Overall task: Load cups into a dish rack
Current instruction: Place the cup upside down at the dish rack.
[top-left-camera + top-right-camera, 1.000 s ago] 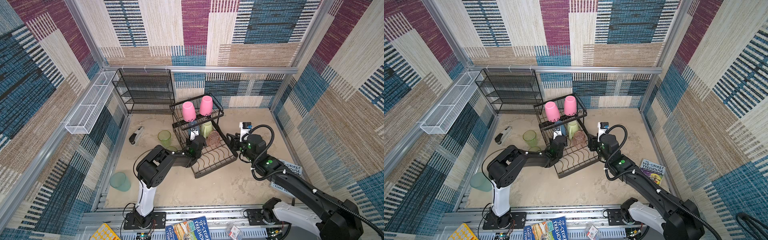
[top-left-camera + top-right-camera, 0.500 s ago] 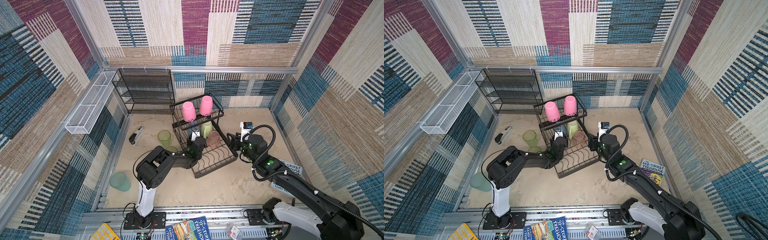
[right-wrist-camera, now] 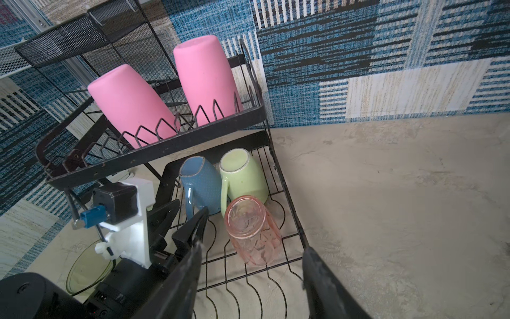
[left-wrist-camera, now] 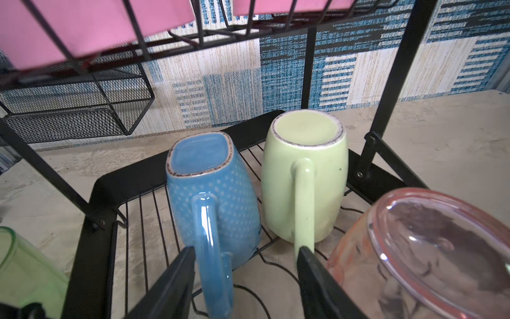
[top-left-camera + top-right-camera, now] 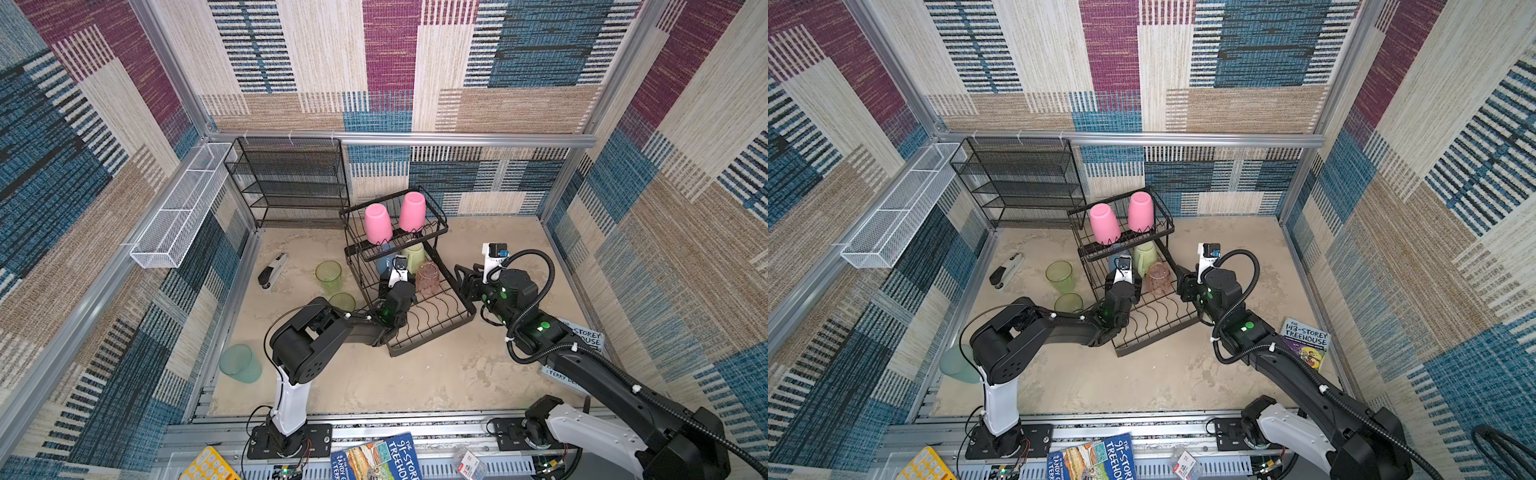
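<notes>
The desk [image 5: 395, 382] is carrying the dish rack [image 5: 433, 334] at its middle, and five of the eight cups are already sitting in it. Two pink tumblers [image 5: 377, 223] [image 5: 412, 212] are leaning mouth-down in the raised upper basket. Below them, on the lower tray, the blue mug [image 4: 212, 187] and the pale-green mug [image 4: 303, 176] are standing upside down side by side. The clear-pink tumbler [image 5: 428, 276] is resting inverted just in front of the green one.

Three cups are waiting outside. Two clear-green tumblers [image 5: 328, 276] [image 5: 342, 301] are standing on the desk just to the left of the rack. The teal tumbler [image 5: 240, 363] is sitting well apart, near the front left corner.

The left pincer [image 4: 247, 250] is reaching into the lower tray with its jaws spread. The blue mug's handle [image 4: 209, 237] is passing between them, close to one finger, but nothing is clamping it. The right pincer [image 3: 254, 245] is hovering beside the rack's right edge, spread wide and grasping nothing.

The step in hand looks like setting down the blue mug. Next, the left arm is probably needing to back straight out so that neither finger catches the handle or nudges the pink tumbler. It could then be turning to the nearer green tumbler.
</notes>
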Motion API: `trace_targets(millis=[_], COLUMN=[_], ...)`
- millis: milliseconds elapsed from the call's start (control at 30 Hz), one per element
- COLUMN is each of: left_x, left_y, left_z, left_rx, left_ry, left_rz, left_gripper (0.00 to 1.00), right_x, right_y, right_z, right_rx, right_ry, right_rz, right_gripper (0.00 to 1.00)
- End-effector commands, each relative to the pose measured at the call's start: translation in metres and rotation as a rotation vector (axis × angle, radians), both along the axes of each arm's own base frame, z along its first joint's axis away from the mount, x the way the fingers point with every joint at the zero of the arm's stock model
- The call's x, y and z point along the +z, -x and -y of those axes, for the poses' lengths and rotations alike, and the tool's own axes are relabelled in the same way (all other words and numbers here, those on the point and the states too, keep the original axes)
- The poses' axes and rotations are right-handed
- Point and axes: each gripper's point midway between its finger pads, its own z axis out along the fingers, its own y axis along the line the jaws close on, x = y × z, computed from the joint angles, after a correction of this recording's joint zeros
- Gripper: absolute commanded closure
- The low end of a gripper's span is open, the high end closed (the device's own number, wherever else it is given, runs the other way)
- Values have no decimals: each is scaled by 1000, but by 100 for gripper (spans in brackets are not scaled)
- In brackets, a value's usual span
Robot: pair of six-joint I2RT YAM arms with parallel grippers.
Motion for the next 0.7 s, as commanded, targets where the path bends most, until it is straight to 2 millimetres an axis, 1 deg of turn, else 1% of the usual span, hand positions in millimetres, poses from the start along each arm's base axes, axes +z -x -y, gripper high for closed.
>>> trace_targets(millis=[0, 133, 267, 400, 533, 667], left_x=[12, 22, 33, 41, 52, 65], left_y=[5, 15, 28, 41, 57, 76], left_z=[2, 6, 6, 2, -3, -6], left_rx=[-10, -19, -19, -17, -23, -45], left_ry=[-7, -40, -82, -113, -116, -143], left_rz=[38, 66, 89, 87, 70, 40], left_gripper=[37, 32, 25, 20, 18, 17], right_x=[9, 11, 11, 16, 21, 28], right_y=[2, 5, 7, 8, 12, 16], right_z=[-1, 0, 1, 1, 2, 7], right_rx=[8, 12, 10, 18, 21, 11], right_ry=[-16, -23, -20, -27, -33, -37], right_rz=[18, 22, 23, 33, 49, 70], right_gripper=[38, 34, 29, 21, 13, 9])
